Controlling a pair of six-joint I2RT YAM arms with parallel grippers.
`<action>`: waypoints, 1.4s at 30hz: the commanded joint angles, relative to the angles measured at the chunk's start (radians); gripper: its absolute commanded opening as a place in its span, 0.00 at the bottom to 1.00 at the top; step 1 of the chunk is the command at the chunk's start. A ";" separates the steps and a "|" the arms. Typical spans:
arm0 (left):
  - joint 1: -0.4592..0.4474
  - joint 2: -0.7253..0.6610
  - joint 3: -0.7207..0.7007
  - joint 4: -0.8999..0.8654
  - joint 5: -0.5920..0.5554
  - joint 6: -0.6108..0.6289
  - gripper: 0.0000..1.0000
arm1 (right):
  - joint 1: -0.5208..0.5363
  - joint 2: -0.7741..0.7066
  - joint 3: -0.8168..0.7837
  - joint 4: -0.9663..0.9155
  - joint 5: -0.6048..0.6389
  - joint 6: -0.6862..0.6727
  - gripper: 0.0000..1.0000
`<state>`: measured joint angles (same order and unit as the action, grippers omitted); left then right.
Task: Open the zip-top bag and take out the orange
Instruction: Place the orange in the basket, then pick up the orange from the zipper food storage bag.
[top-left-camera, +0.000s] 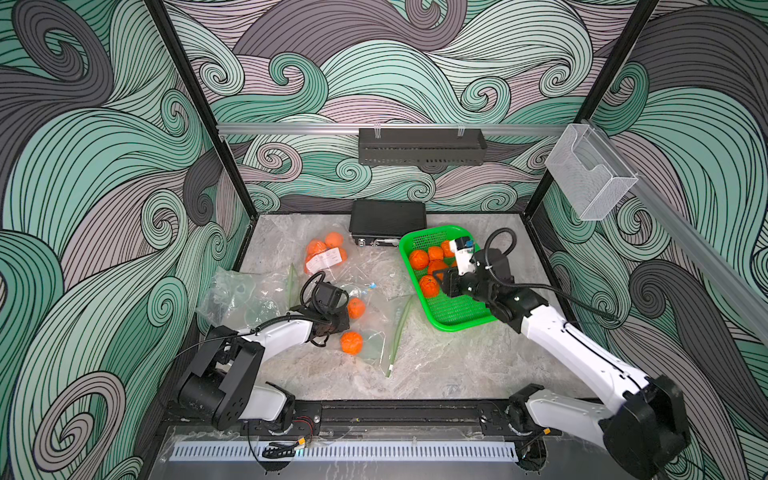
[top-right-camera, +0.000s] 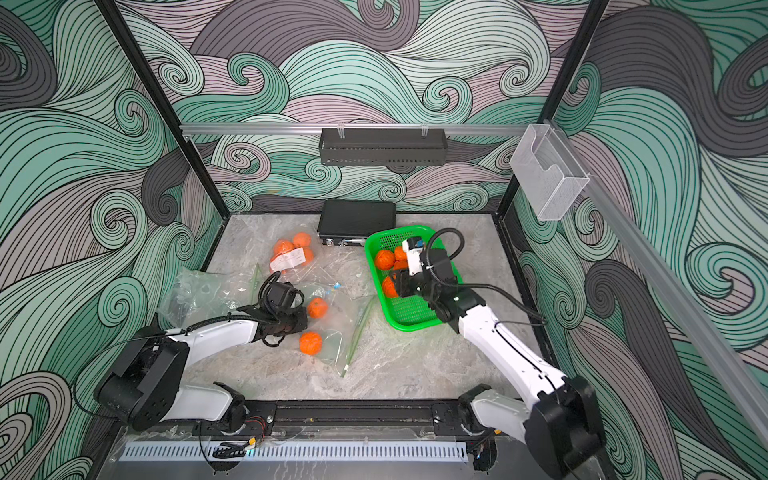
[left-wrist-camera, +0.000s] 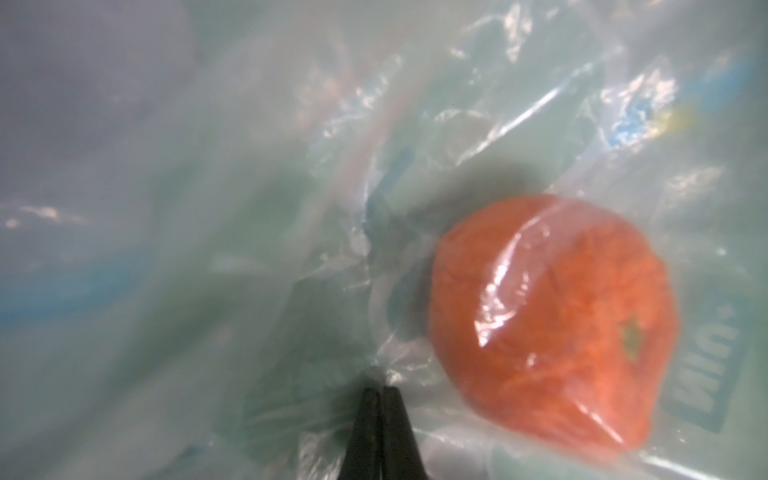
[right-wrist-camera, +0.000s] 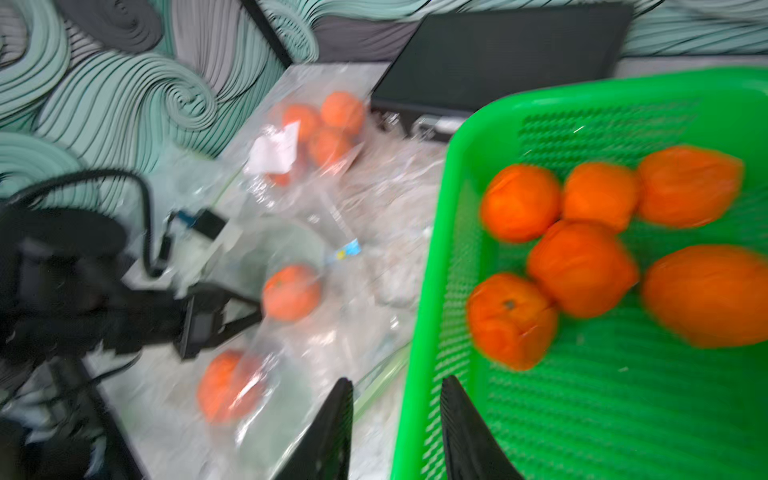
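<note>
A clear zip-top bag (top-left-camera: 376, 320) lies mid-table with an orange (top-left-camera: 356, 308) inside. My left gripper (top-left-camera: 346, 316) is just left of that orange. In the left wrist view its fingers (left-wrist-camera: 380, 388) are shut, pinching the bag's film (left-wrist-camera: 291, 208), with the orange (left-wrist-camera: 552, 324) beside them under the plastic. A second, loose orange (top-left-camera: 351, 343) lies nearer the front. My right gripper (top-left-camera: 444, 283) hovers over the left rim of the green basket (top-left-camera: 457, 316). In the right wrist view it (right-wrist-camera: 397, 384) is open and holds nothing.
Several loose oranges (top-left-camera: 418, 259) sit in the basket. A bag with about four oranges and a white label (top-left-camera: 326, 254) lies at the back. A black box (top-left-camera: 388, 222) stands against the back wall. Crumpled empty bags (top-left-camera: 232, 293) are piled at the left.
</note>
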<state>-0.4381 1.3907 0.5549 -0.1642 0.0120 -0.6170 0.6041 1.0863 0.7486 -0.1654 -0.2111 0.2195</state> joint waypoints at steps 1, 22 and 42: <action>-0.004 0.025 0.006 -0.075 -0.001 0.010 0.00 | 0.100 -0.034 -0.078 0.003 -0.001 -0.048 0.27; -0.005 0.025 0.007 -0.077 -0.002 0.010 0.00 | 0.335 0.372 -0.056 0.203 0.100 -0.124 0.14; -0.005 0.025 0.039 -0.104 0.012 -0.001 0.12 | 0.335 0.608 -0.030 0.431 -0.055 -0.233 0.47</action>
<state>-0.4381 1.3914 0.5594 -0.1722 0.0132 -0.6144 0.9340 1.6810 0.7330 0.1734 -0.2234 0.0151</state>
